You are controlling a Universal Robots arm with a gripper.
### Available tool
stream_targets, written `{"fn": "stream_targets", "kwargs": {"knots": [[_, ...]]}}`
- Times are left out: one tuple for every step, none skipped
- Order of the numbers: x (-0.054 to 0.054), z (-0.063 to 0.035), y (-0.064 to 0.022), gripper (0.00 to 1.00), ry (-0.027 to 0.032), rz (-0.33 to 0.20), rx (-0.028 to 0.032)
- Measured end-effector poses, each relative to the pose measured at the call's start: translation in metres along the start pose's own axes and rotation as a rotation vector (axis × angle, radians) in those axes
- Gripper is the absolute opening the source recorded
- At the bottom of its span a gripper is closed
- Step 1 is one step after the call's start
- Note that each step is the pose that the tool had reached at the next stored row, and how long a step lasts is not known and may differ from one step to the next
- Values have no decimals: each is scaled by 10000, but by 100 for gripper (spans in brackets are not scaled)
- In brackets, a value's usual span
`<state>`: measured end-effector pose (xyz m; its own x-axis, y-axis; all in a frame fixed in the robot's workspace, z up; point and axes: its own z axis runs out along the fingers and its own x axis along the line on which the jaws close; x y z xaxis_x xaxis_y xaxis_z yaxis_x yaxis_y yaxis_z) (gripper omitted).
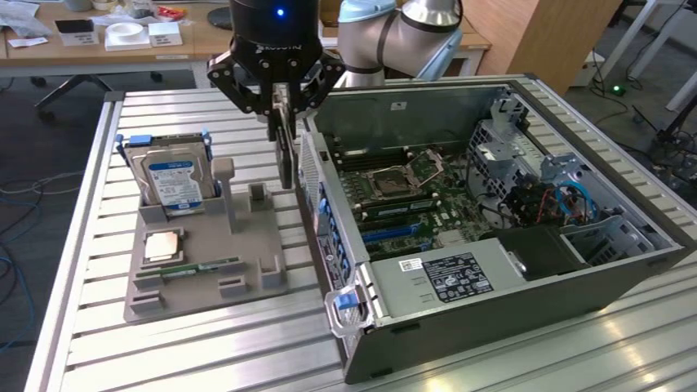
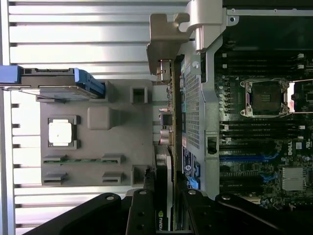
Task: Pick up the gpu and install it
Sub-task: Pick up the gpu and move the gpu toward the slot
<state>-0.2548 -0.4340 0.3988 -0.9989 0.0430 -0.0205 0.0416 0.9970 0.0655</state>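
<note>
My gripper (image 1: 280,102) hangs over the gap between the grey parts holder (image 1: 261,269) and the open computer case (image 1: 458,286). It is shut on the gpu (image 1: 286,151), a thin black card that hangs upright and edge-on below the fingers. The card is lifted clear of the holder and sits close to the case's perforated side wall. In the wrist view the gpu (image 2: 167,161) runs away from my gripper (image 2: 165,198), and its pale metal bracket (image 2: 168,34) is at the far end. The motherboard (image 1: 414,196) lies open inside the case.
The grey holder (image 2: 98,142) carries a silver hard drive (image 1: 175,180) standing upright, a CPU (image 1: 163,245) and a green memory stick (image 1: 212,265). The slatted aluminium table (image 1: 130,351) surrounds both. A cluttered desk (image 1: 109,41) stands behind.
</note>
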Motion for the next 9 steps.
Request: {"fn": "stream_targets", "kwargs": {"knots": [[-12,0,0,27,1,0,-3],[-23,0,1,27,1,0,-5],[-32,0,1,27,1,0,-8],[-42,1,2,27,1,0,-10],[-51,1,2,27,1,0,-14],[-59,1,3,27,1,1,-17],[-69,1,3,27,2,0,-22],[-77,2,4,27,2,1,-25],[-85,2,4,27,2,1,-29]]}}
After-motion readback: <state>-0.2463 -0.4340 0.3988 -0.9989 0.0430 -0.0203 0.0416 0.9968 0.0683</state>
